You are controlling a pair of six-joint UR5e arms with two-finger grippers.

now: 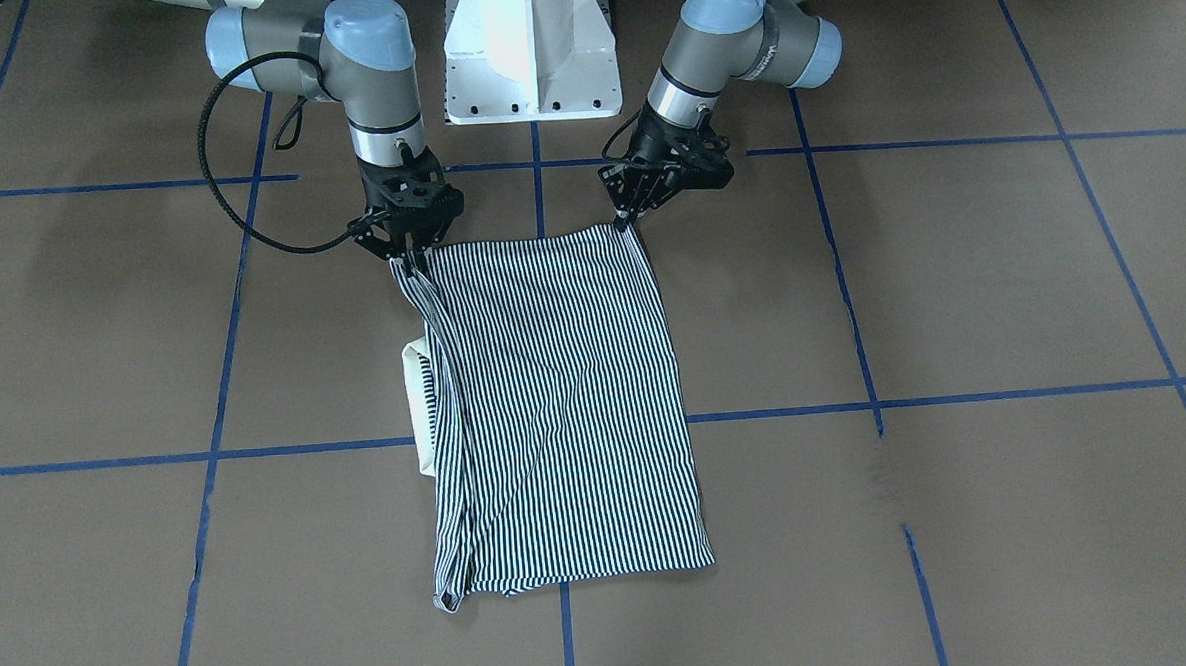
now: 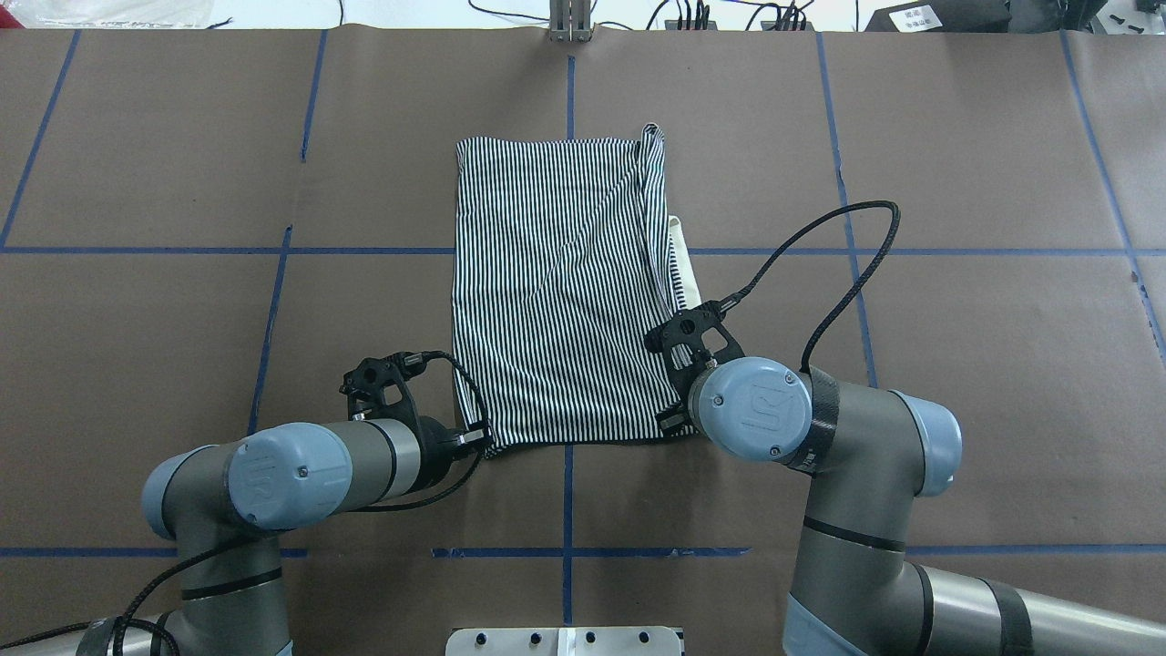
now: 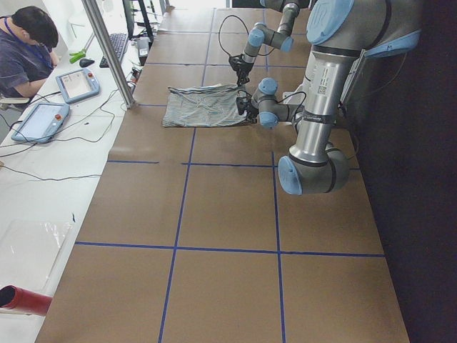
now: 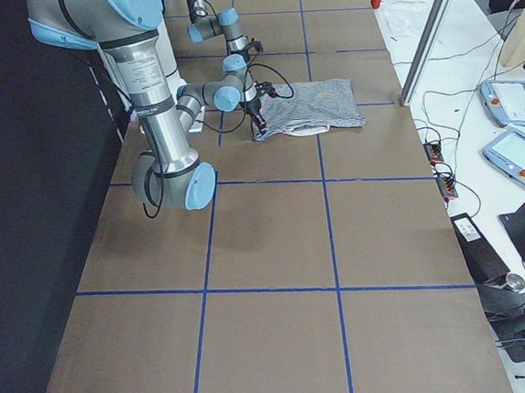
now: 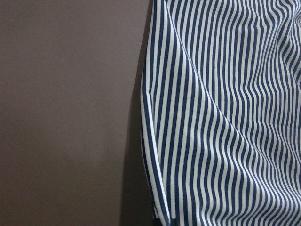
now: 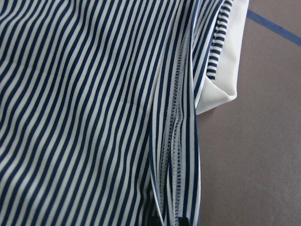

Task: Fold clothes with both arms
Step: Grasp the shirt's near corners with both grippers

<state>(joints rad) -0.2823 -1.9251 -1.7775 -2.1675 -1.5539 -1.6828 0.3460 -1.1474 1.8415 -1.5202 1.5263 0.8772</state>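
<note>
The striped polo shirt (image 1: pixel 556 405) lies folded into a long rectangle on the brown table, also seen from overhead (image 2: pixel 556 292). Its cream collar (image 1: pixel 421 411) sticks out from under the folded edge on my right side and shows in the right wrist view (image 6: pixel 221 70). My left gripper (image 1: pixel 626 223) is shut on the shirt's near corner on my left. My right gripper (image 1: pixel 412 259) is closing on the near corner on my right, where the folded layers bunch. Both wrist views show striped cloth (image 5: pixel 225 117) rising to the bottom edge.
The white pedestal base (image 1: pixel 531 55) stands just behind the shirt's near edge. Blue tape lines (image 1: pixel 547 425) grid the table. An operator (image 3: pixel 21 50) sits past the far edge with tablets (image 3: pixel 75 84). A metal post (image 3: pixel 107 50) stands at that edge.
</note>
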